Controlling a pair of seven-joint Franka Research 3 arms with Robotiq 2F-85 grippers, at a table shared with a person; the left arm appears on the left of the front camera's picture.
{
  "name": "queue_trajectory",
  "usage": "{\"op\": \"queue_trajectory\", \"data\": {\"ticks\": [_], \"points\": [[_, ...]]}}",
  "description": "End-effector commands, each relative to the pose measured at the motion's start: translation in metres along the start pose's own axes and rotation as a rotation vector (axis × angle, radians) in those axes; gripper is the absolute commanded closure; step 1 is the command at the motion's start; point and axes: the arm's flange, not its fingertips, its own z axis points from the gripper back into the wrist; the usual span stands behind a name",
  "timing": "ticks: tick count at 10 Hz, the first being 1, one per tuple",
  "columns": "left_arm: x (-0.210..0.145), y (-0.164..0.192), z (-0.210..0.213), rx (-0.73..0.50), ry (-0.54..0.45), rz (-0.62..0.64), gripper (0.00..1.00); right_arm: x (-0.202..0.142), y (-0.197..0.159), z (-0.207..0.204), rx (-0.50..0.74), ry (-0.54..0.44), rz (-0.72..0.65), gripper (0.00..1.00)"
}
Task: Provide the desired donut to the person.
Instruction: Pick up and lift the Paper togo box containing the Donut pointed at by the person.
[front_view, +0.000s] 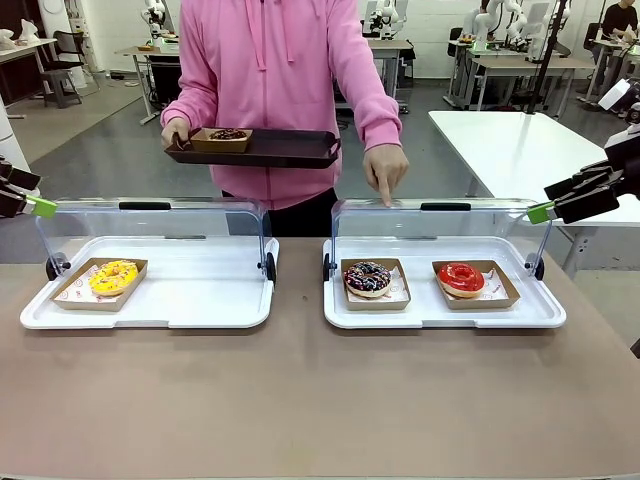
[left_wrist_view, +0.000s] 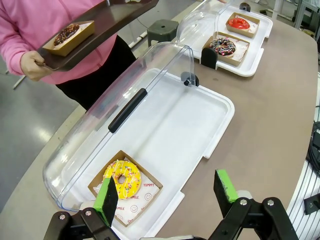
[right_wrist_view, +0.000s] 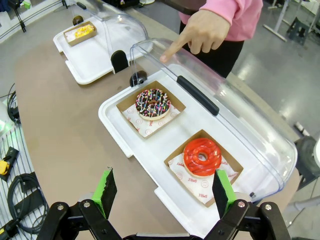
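Observation:
The person (front_view: 270, 80) in a pink hoodie stands across the table. One hand holds a dark tray (front_view: 290, 150) carrying a boxed chocolate donut (front_view: 228, 134). The other hand (front_view: 385, 170) points a finger down at the clear lid just behind the chocolate sprinkled donut (front_view: 368, 278) (right_wrist_view: 153, 103). Beside that donut in the same right case lies a red glazed donut (front_view: 461, 278) (right_wrist_view: 202, 157). A yellow donut (front_view: 113, 276) (left_wrist_view: 122, 178) sits in the left case. My left gripper (front_view: 32, 192) (left_wrist_view: 166, 192) hovers open at the left edge, my right gripper (front_view: 555, 200) (right_wrist_view: 164, 192) open at the right; both hold nothing.
Both white display trays (front_view: 170, 300) (front_view: 420, 315) have their clear hinged lids (front_view: 150, 225) (front_view: 440, 225) swung up toward the person. Brown tabletop (front_view: 300, 400) stretches in front of the cases. A white table (front_view: 520, 150) stands behind on the right.

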Motion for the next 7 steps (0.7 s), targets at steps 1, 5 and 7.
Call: {"op": "queue_trajectory", "data": {"ticks": [1, 5, 7], "points": [[0.0009, -0.0001, 0.0, 0.004, -0.006, 0.007, 0.0, -0.0018, -0.0003, -0.001, 0.011, 0.001, 0.009, 0.0], [0.0009, -0.0001, 0.0, 0.004, -0.006, 0.007, 0.0, -0.0018, -0.0003, -0.001, 0.011, 0.001, 0.009, 0.0], [0.0009, -0.0001, 0.0, 0.004, -0.006, 0.007, 0.0, -0.0018, -0.0003, -0.001, 0.011, 0.001, 0.009, 0.0]]}}
